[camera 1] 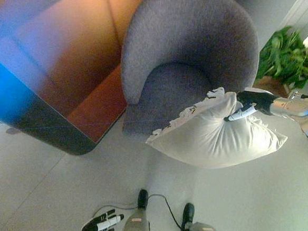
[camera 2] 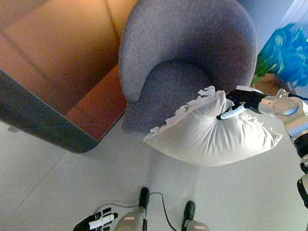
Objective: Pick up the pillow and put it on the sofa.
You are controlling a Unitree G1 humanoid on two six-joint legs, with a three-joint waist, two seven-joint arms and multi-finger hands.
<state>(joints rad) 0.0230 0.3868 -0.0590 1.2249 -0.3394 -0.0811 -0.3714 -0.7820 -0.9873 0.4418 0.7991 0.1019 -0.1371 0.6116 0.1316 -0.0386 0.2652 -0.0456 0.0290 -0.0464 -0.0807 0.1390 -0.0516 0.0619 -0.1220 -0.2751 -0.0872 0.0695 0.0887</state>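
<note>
A white pillow (camera 1: 213,135) with a frilled edge hangs in the air in front of the grey round-backed sofa chair (camera 1: 191,49), its upper corner over the front edge of the seat (camera 1: 176,90). My right hand (camera 1: 248,104) comes in from the right and is shut on the pillow's upper right edge, fingers curled into the cloth. My left hand (camera 1: 101,225) hangs low at the bottom left, fingers relaxed and empty, far from the pillow. The same scene shows in the right eye view, with the pillow (camera 2: 208,133) and right hand (camera 2: 238,103).
A dark-edged reddish rug or panel (camera 1: 90,104) lies left of the sofa chair. A green potted plant (camera 1: 285,59) stands right of it. The floor (camera 1: 42,176) is pale and smooth.
</note>
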